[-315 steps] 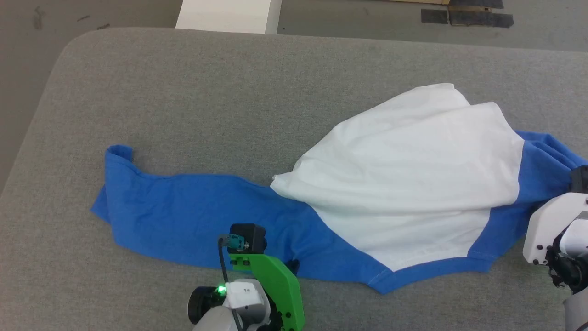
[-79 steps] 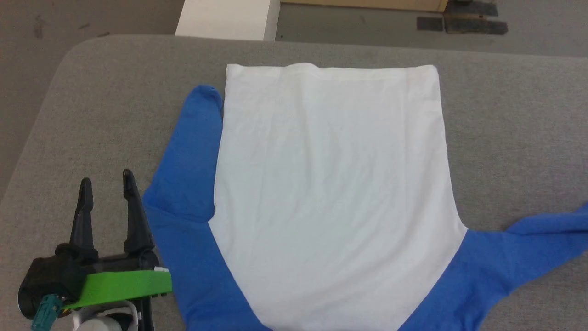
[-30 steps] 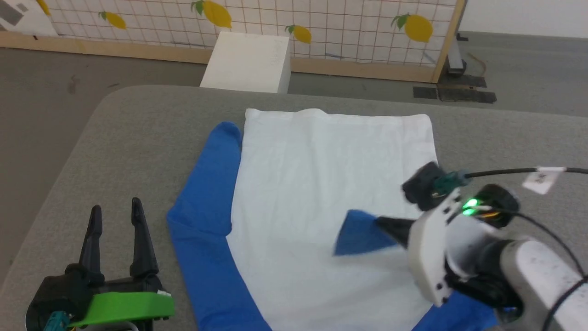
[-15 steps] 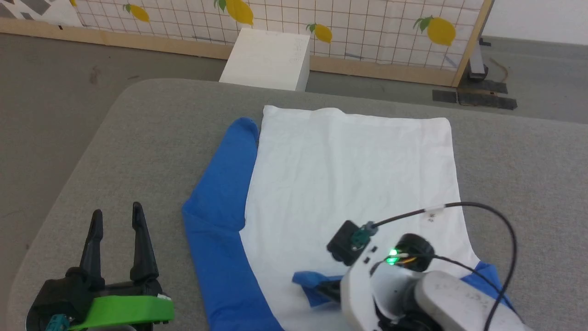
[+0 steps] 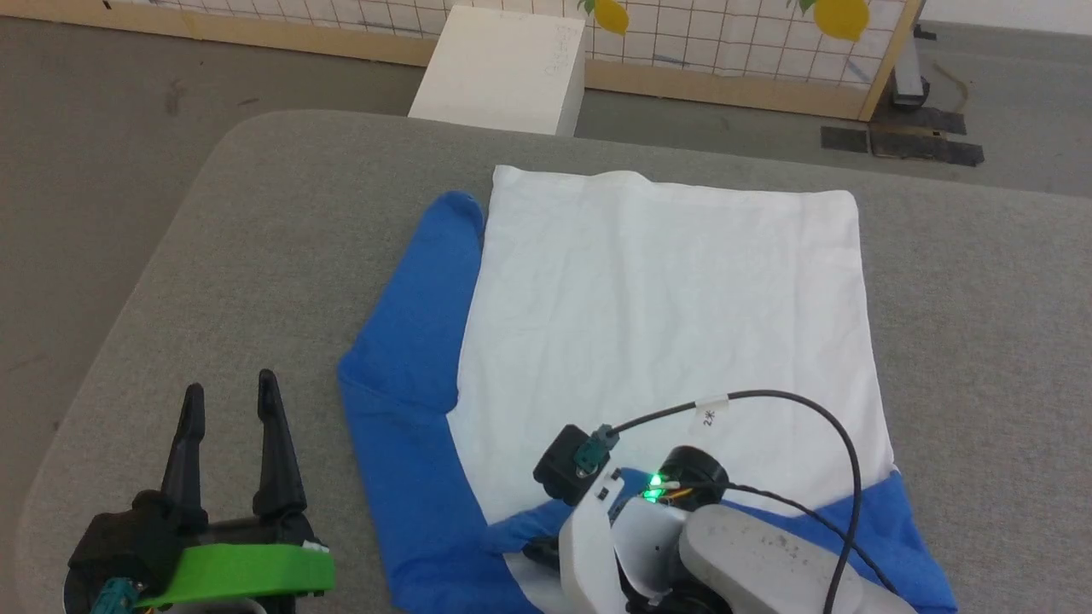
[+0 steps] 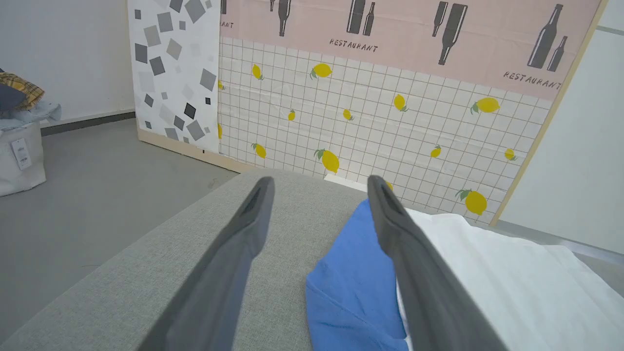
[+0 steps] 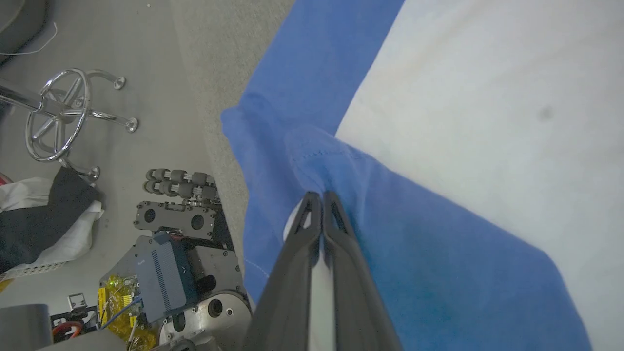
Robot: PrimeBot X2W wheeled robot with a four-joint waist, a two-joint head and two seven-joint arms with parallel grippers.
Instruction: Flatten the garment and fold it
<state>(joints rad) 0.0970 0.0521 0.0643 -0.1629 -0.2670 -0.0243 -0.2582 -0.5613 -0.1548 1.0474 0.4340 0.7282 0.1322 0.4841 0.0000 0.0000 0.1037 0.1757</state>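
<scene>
The garment lies flat on the grey table, its white body spread wide. Its left blue sleeve is folded alongside the body. The right blue sleeve is drawn across the lower body. My right gripper is shut on that sleeve's end near the front edge; the fingers pinch the blue cloth. My left gripper stands open to the left of the garment, holding nothing. In the left wrist view its fingers point past the blue sleeve.
A white box stands on the floor beyond the table's far edge, before a lemon-patterned screen. The right wrist view looks down past the table's front edge at the robot's base and a chrome stand.
My right gripper has carried the blue sleeve end leftward and nearer across the white body. The head camera has tipped up. The left gripper has opened and risen.
</scene>
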